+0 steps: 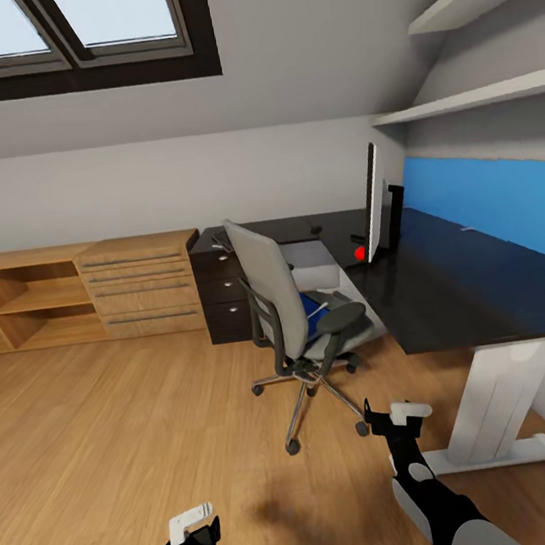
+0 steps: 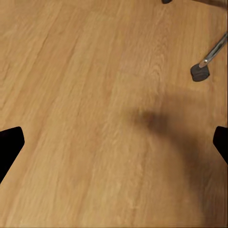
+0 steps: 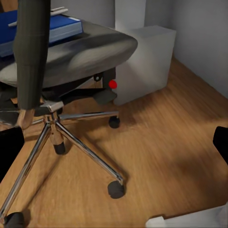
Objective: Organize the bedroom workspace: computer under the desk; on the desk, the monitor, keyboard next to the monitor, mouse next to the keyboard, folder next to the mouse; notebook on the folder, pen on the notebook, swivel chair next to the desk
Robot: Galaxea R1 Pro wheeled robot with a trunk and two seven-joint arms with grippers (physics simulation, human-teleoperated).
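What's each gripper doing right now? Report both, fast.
Left gripper: open, empty, over bare wood floor.
Right gripper: open, empty, near the swivel chair.

I am seeing the swivel chair [image 1: 278,306] showing grey upholstery, black armrests and chrome legs, the folder [image 3: 45,29] on it glowing bright blue, the surface [image 1: 445,285] gleaming glossy black on white legs, and the floor [image 2: 95,95] running in warm honey-coloured wood grain.
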